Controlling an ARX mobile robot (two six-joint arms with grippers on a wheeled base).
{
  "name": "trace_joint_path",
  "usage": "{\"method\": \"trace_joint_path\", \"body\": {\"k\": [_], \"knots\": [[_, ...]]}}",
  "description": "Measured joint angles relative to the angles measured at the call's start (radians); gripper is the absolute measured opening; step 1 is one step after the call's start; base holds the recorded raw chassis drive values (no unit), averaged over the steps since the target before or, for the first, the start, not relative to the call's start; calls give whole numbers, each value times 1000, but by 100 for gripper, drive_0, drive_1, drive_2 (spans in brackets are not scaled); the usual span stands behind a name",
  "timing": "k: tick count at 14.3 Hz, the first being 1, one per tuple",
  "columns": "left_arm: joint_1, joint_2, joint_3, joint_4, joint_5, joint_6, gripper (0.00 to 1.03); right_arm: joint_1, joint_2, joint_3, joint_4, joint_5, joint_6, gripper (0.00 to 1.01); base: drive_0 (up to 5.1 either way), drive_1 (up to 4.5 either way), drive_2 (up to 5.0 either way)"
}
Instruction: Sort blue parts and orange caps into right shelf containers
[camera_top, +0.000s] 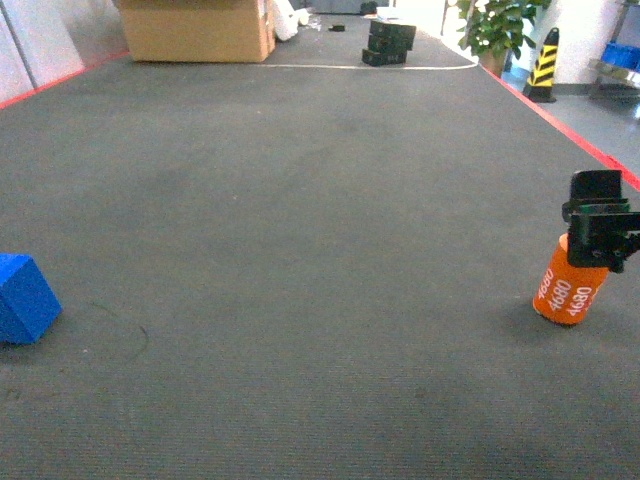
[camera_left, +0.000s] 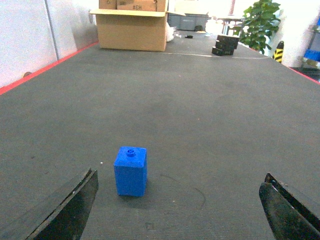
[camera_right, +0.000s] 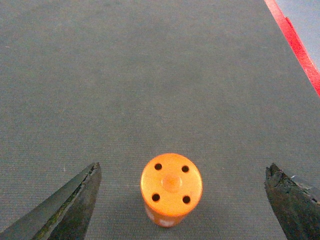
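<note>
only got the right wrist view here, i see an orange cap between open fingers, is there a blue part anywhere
Observer: Yes. In the head view one blue block sits on the dark mat at the far left edge.
Operator: is the left gripper on it
Observer: No. The left gripper is open, and the block stands ahead of it, nearer its left finger.
Operator: any print on the cap
Observer: The orange cap shows white "4680" on its side, with the right gripper just above it.
</note>
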Motion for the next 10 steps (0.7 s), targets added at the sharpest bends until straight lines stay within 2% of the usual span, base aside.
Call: {"method": "trace_joint_path", "body": {"k": [3, 5, 6, 9, 10], "knots": [[0, 0, 0, 0, 0, 0, 98, 19, 150, 157, -66, 48, 11, 98, 0, 0, 0], [0, 0, 0, 0, 0, 0, 98, 19, 211, 206, -100, 58, 13, 98, 0, 0, 0], [0, 0, 0, 0, 0, 0, 98, 19, 243, 219, -98, 73, 10, 98, 0, 0, 0], [0, 0, 0, 0, 0, 0, 98, 18, 319, 224, -86, 72, 10, 98, 0, 0, 0], [0, 0, 0, 0, 0, 0, 98, 18, 337, 224, -85, 73, 11, 89, 0, 0, 0]]}}
